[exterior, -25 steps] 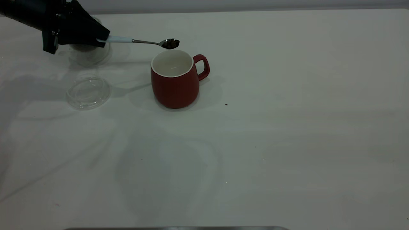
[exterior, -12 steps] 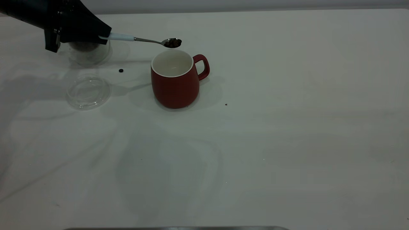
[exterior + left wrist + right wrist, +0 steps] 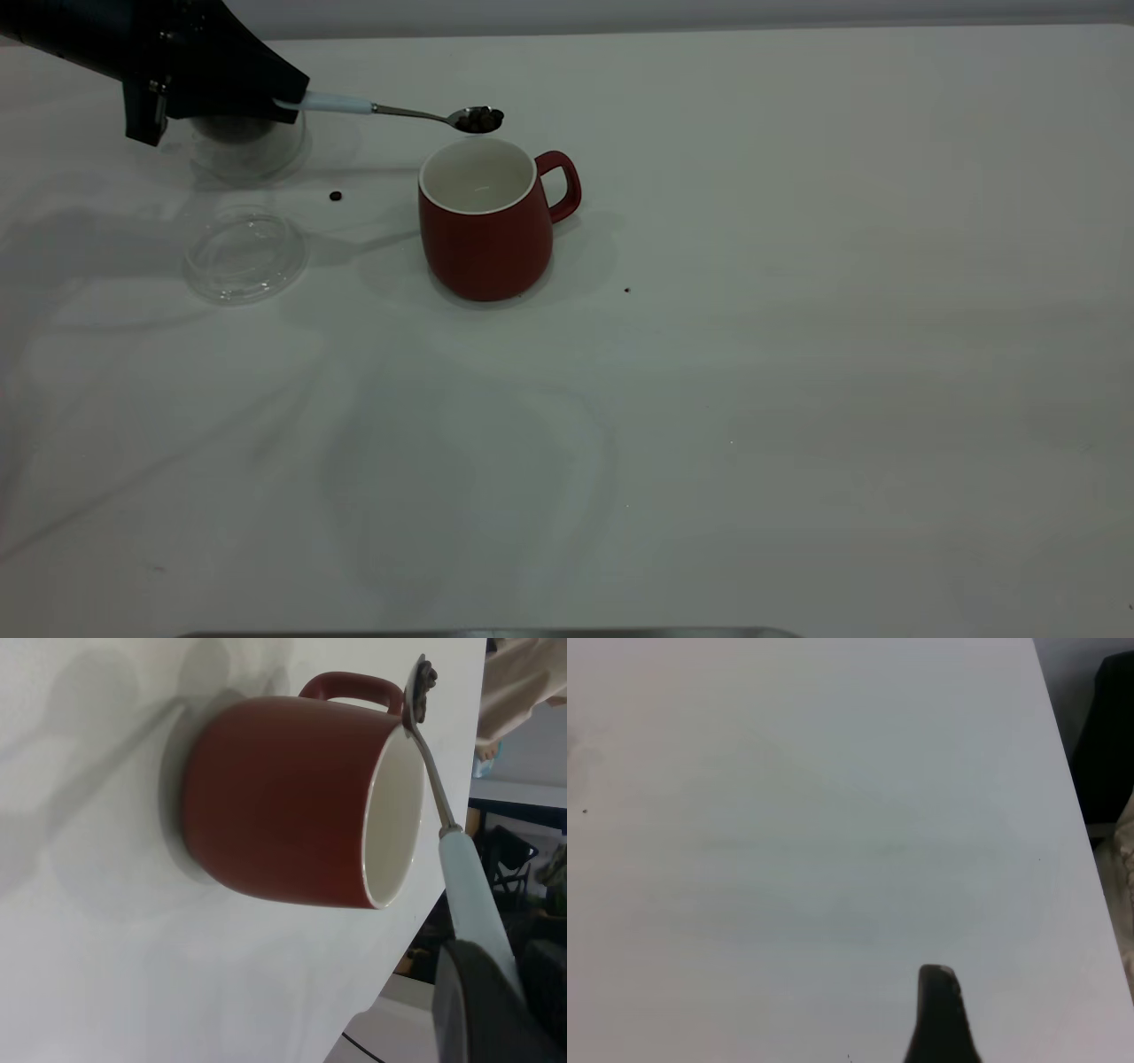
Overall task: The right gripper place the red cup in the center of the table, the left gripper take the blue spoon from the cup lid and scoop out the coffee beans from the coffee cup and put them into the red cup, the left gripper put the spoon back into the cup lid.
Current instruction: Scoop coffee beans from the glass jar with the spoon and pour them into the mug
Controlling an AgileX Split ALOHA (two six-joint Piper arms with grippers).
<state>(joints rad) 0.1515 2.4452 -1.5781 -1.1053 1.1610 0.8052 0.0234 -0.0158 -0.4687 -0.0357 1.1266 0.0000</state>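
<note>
- Spoon first: the blue spoon is pinched by its pale handle in the left gripper, whose jaws are closed on the handle's end. The long reach lets the dark arm stay back, over the coffee cup, while the metal bowl gets out to the red cup.
- Held close to level, the spoon's bowl carries a small heap of coffee beans. That level hold looks meant to keep them from rolling off.
- Relative to the red cup, the loaded bowl hangs just above the far rim, on the handle side, not touching. The left wrist view shows the same: the neck crosses the white mouth and the beans sit beyond the rim near the red handle.
- Upright near the middle of the table, the red cup has its mouth open upward and a white inside that looks empty, so no beans seem to have gone in yet.
- My judgement: the step in hand is the pour. The bowl should come back over the mouth before it is tipped, or beans may drop outside.
- One loose bean lies on the table, left of the red cup, between it and the coffee cup.
- Flat and empty, the cup lid lies well left of the red cup, in front of the coffee cup, ready to take the spoon back.
- On the right gripper, only a dark tip shows over bare table, far from the red cup; I cannot tell whether it is wide or narrow.
</note>
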